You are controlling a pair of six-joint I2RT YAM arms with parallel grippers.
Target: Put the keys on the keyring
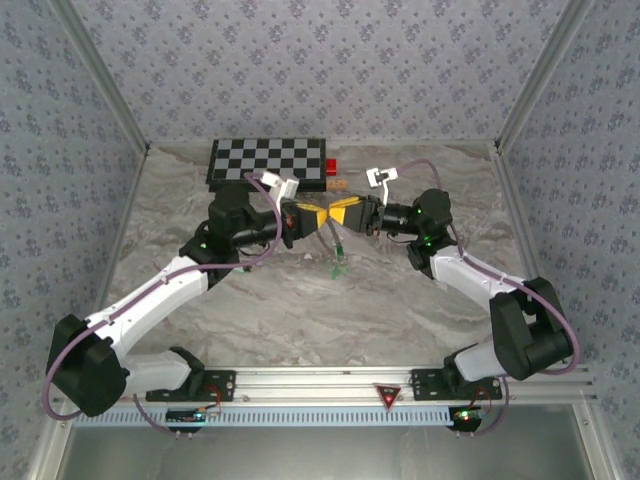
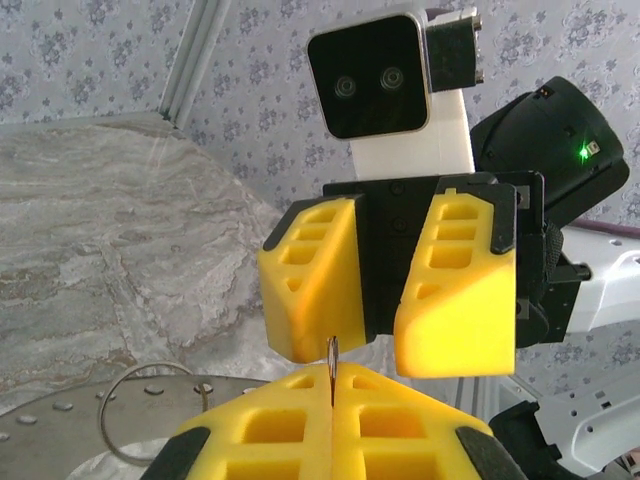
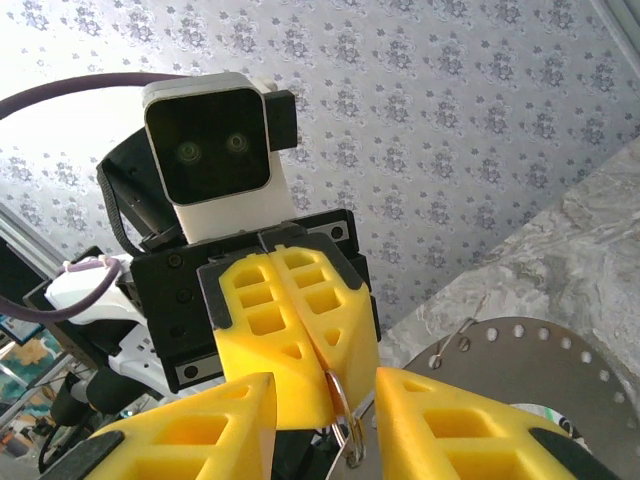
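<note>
Hold keyring (image 3: 342, 412) steady in pinched-tight L gripper (image 3: 320, 380); w/ empty R gripper (image 2: 383, 345), fingers partly apart, close on keyring slowly.

Centre of frame: left gripper (image 1: 306, 218) and right gripper (image 1: 347, 213) are nose to nose, with no lane between their tips.
Right jaws: apart, a narrow slot, and the keyring (image 3: 340, 408) pinched by the left fingers hangs in it.
Upper centre: checkerboard (image 1: 268, 160) blocks the back; red block (image 1: 331, 166) and tan piece (image 1: 340, 183) sit just beside its right end.
Just below the tips: green keys (image 1: 338, 256) lie in the way.
Lower centre: bare table (image 1: 330, 320), wide open between both arms.
Left and right edges: walls close in.
</note>
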